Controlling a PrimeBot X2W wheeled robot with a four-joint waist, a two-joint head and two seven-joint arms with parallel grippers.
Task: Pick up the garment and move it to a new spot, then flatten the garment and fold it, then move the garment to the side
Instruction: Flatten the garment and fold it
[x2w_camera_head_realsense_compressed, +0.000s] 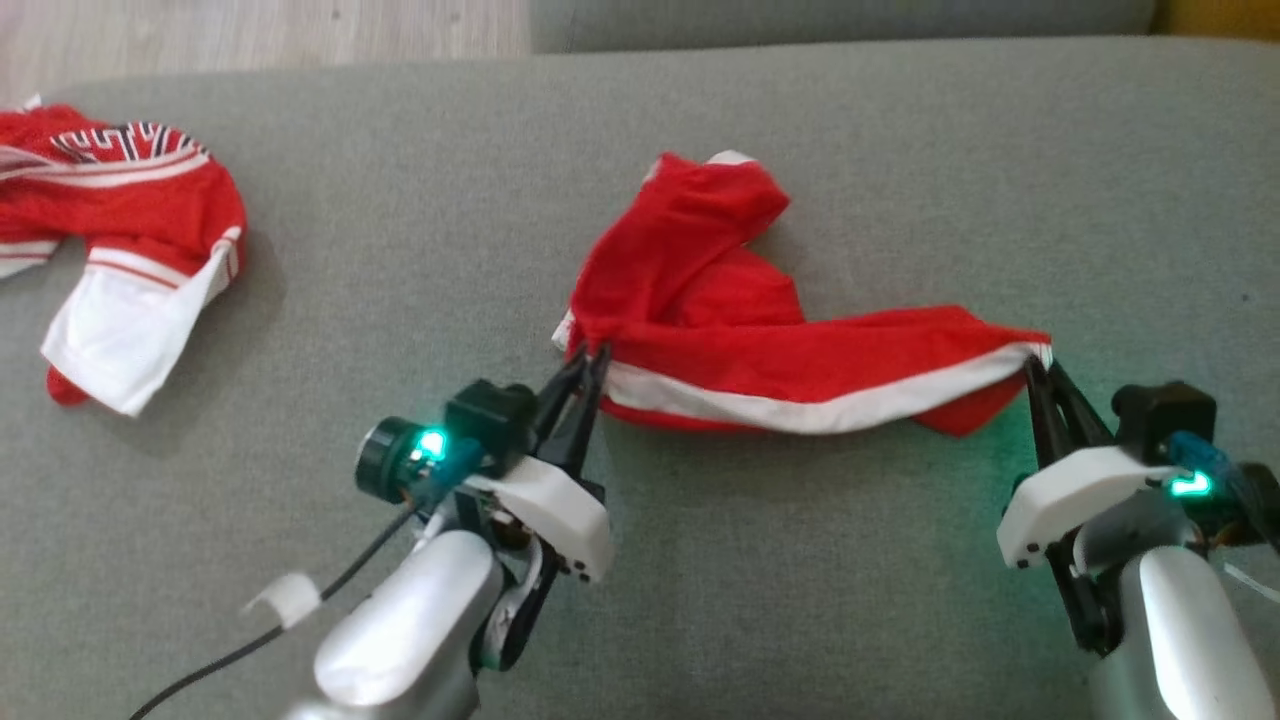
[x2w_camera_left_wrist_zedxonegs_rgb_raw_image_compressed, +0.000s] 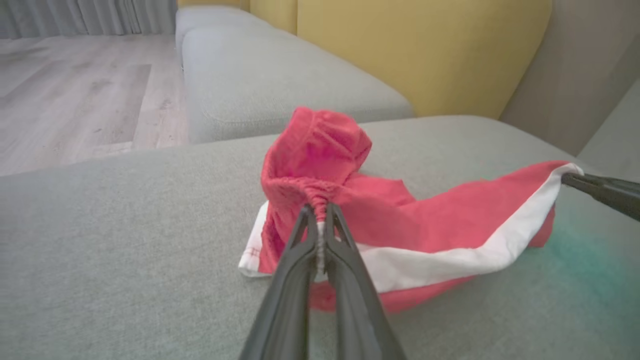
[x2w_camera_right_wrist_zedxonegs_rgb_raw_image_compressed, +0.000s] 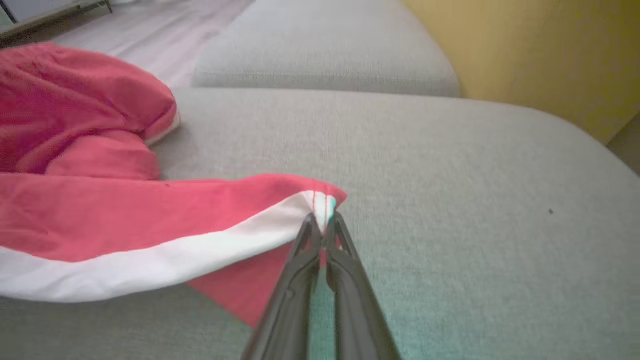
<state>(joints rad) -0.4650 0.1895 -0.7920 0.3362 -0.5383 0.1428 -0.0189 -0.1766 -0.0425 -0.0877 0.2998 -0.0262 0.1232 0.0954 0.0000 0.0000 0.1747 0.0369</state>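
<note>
Our left gripper (x2w_camera_head_realsense_compressed: 592, 358) clamps the left end of the red garment (x2w_camera_head_realsense_compressed: 720, 320); our right gripper (x2w_camera_head_realsense_compressed: 1032, 368) pinches its white-banded right corner; it spans the middle of the grey sofa cushion (x2w_camera_head_realsense_compressed: 800, 560).

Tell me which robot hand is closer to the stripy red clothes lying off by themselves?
Left. The left gripper, shut on the red garment's left corner, is on the stripy clothes' side. The right gripper grips the opposite corner, farther away.

Left claw (x2w_camera_head_realsense_compressed: 590, 356), right claw (x2w_camera_head_realsense_compressed: 1031, 363), gripping garment (x2w_camera_head_realsense_compressed: 720, 300)
</note>
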